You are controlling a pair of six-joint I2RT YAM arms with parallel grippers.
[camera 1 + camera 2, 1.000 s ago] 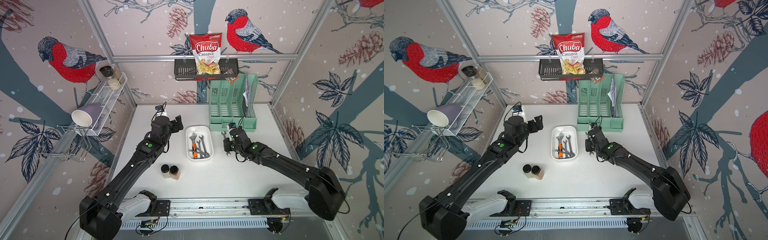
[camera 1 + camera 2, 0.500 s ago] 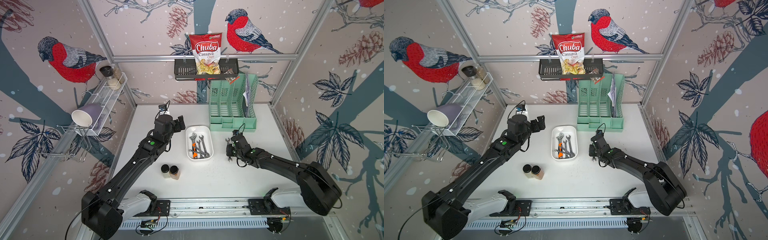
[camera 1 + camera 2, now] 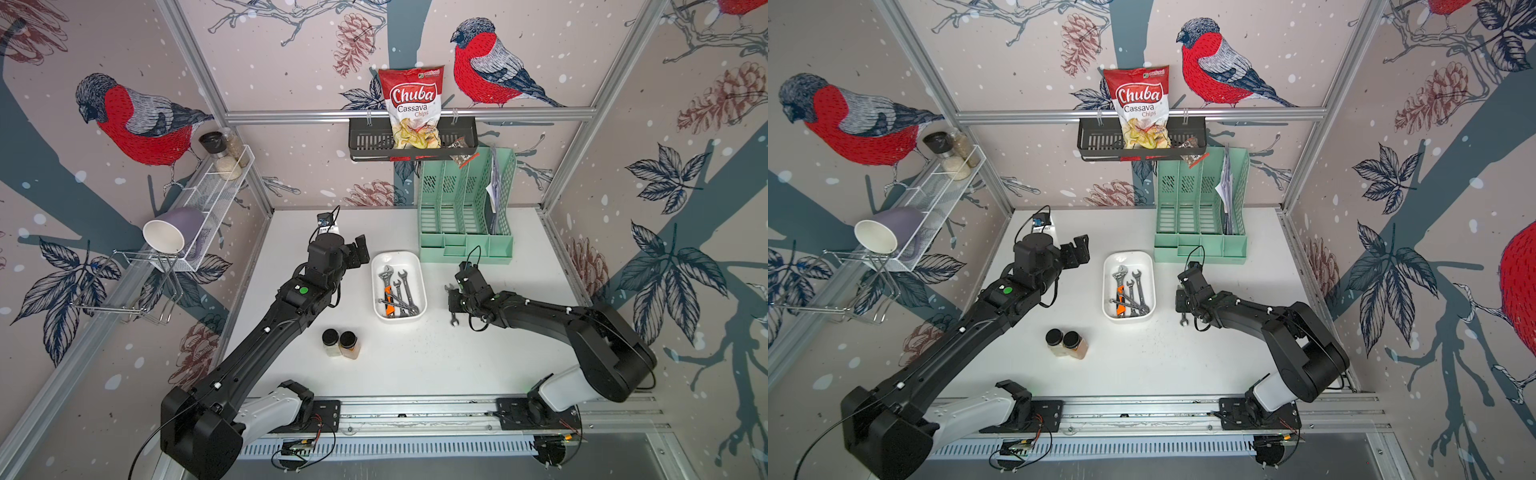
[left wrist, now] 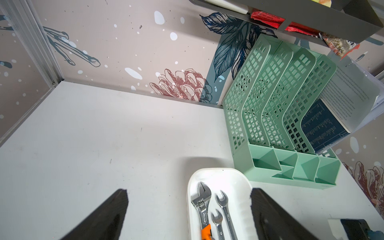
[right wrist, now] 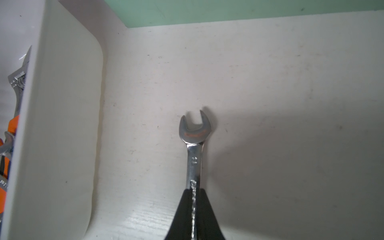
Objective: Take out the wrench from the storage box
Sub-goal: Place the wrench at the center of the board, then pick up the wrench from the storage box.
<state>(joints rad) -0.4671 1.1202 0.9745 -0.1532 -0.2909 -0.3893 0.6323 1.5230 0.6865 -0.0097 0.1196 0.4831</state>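
While the right jaws carry it, wrench (image 5: pixel 194 149): an open-ended steel spanner clamped by its shank, with the head pointing away from the wrist. Both ends show past the arm in both top views.
Wrench location: outside the storage box (image 3: pixel 397 257), over the bare tabletop (image 3: pixel 415 365) on the box's right side. It is near the box wall but apart from it.
Height: low; the shadow falls just beside the head. Contact with the tabletop cannot be confirmed.
Right jaws: clenched on the wrench shank, with nothing else in the grip.
Left jaws: spread wide and empty, hovering over the tabletop by the box's far left corner.
Box contents: an adjustable wrench (image 3: pixel 387 276) with an orange grip and several smaller spanners lie inside.
Step in hand (judgement): set-down; the extraction itself looks complete.
Set-down procedure: lower until the wrench lies flat, then release. Do not drop it from height, because a steel tool bounces and may slide.
Clearance: keep the wrench head off the box wall and short of the mint-green organizer (image 3: pixel 465 249) behind it.
Release: part the jaws fully before lifting, then rise straight up so the pads do not drag the shank.
Left arm: hold position; no support is needed.
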